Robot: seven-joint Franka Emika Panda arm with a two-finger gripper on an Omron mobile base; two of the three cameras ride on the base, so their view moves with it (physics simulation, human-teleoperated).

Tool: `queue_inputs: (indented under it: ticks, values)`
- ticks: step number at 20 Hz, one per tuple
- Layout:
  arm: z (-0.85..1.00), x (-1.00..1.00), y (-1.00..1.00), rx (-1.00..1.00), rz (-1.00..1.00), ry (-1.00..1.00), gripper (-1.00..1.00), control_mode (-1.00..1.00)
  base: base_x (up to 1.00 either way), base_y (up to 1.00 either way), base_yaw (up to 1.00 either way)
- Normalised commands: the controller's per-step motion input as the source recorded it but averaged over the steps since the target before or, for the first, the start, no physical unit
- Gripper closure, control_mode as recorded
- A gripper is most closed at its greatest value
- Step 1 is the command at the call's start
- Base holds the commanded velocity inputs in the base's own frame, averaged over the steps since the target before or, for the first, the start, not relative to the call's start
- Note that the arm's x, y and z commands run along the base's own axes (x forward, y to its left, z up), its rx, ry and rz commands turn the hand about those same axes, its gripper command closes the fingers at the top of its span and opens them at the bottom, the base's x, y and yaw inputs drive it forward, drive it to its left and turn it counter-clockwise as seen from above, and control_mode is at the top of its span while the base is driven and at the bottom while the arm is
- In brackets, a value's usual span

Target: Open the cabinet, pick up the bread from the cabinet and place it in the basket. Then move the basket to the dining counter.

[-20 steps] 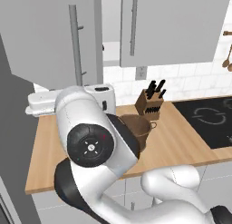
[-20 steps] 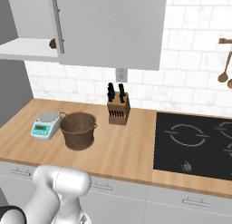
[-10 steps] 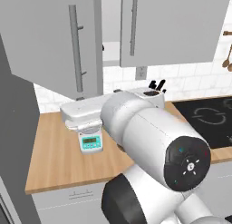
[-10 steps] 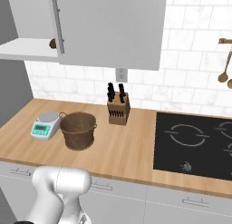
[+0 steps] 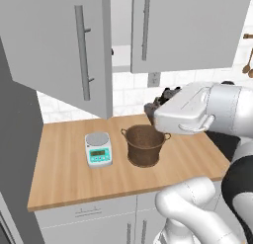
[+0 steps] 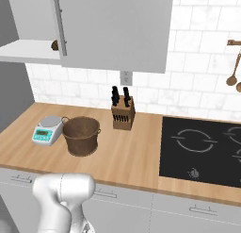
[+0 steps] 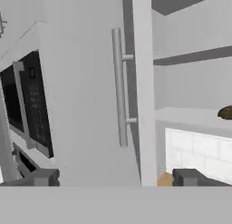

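With the cabinet [image 7: 86, 105] door swung open just ahead of the spread, empty tool [image 7: 113, 177], the bread [image 7: 225, 112], seen on the shelf up to its right, is best approached level, the basket [image 5: 144, 145] being left on the bench [image 5: 64, 174] below

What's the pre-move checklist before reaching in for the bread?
1. Cabinet left door swung open: ok.
2. Jaws wide apart, holding nothing, seen in the hand view: ok.
3. Bread on the bottom shelf, a brown lump at the frame edge in the hand view: ok, partly cut off.
4. Basket upright on the counter, empty: ok.
5. Scale beside the basket, touching or apart: apart.
6. Door edge near the reach path: yes.
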Motion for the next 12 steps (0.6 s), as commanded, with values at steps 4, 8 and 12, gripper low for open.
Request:
queue_inputs:
  ticks: [4,8,12]
  values:
    - [0.0,0.41,-0.36,0.12,0.51,0.0,-1.0,-1.0,0.0,0.0,0.0]
    - [0.0,0.77,-0.01,0.08,0.41,0.0,-1.0,-1.0,0.0,0.0,0.0]
    - [0.0,0.88,0.0,0.08,0.42,0.0,-1.0,-1.0,0.0,0.0,0.0]
